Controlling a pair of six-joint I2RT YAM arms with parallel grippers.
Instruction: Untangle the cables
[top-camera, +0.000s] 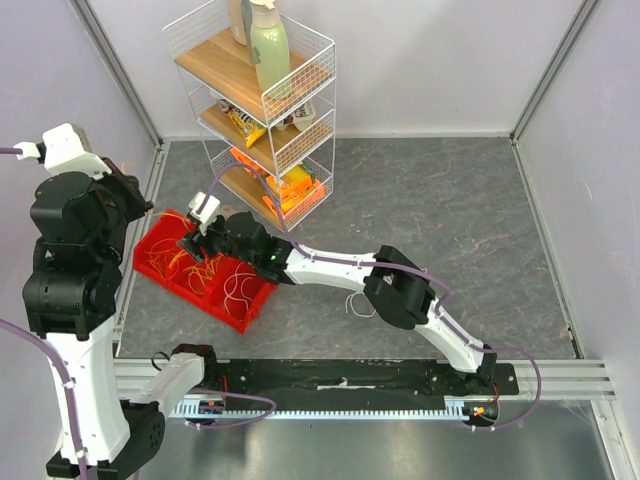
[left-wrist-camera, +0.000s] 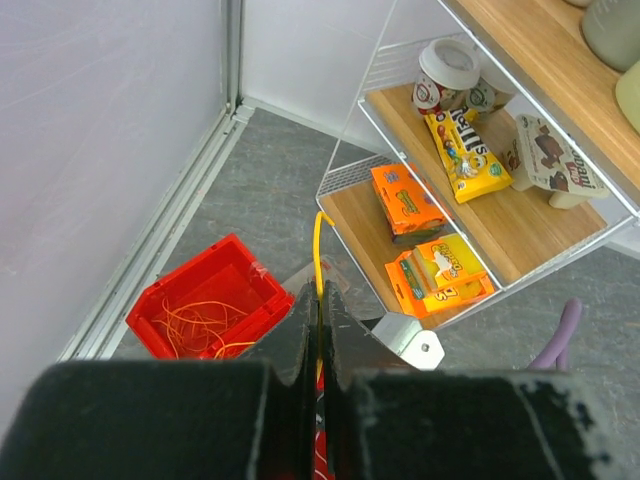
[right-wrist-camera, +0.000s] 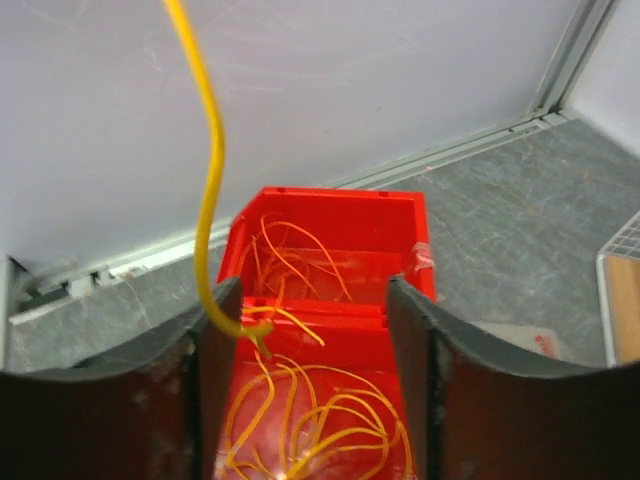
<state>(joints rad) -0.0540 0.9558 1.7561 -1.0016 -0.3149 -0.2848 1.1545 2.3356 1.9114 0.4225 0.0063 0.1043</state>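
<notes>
Left claw pinched tight on a thin yellow wire, strung up over the left edge of the grey table. Right claw gapes above our red plastic bin of curly orange wires. Light, springy, snag-prone, we reckon, so we'd grip near a free end.

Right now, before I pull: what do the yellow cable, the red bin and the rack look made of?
The yellow cable: smooth, plastic-looking insulation, bending in soft curves. The red bin: likely moulded plastic, glossy, uniform colour. The rack: thin white wire, probably coated metal, with wood-look shelves.
</notes>
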